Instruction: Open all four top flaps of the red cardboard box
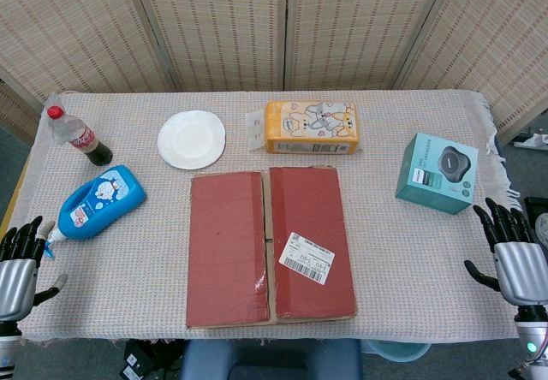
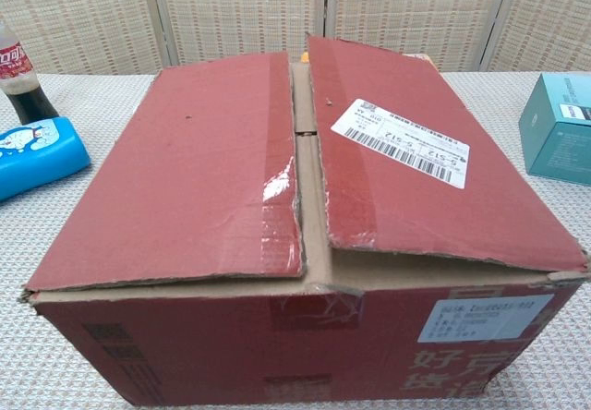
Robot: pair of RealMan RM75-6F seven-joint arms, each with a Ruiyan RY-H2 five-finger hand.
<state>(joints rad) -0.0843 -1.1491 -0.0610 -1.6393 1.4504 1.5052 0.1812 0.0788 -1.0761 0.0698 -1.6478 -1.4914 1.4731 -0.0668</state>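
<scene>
The red cardboard box (image 1: 270, 245) stands at the middle front of the table and fills the chest view (image 2: 305, 244). Its two outer top flaps lie down over the top: the left flap (image 2: 185, 170) and the right flap (image 2: 416, 161), which carries a white shipping label (image 1: 306, 258) and sits slightly raised along the centre gap. Brown inner flaps show in that gap. My left hand (image 1: 19, 263) hovers off the table's front left corner, fingers apart, holding nothing. Off the front right edge my right hand (image 1: 514, 256) is likewise spread and empty. Neither hand touches the box.
A cola bottle (image 1: 77, 135) stands and a blue spray bottle (image 1: 94, 202) lies at the left. Behind the box are a white plate (image 1: 191, 139) and a yellow tissue pack (image 1: 310, 127). A teal box (image 1: 437, 173) sits at the right. Woven screens stand behind the table.
</scene>
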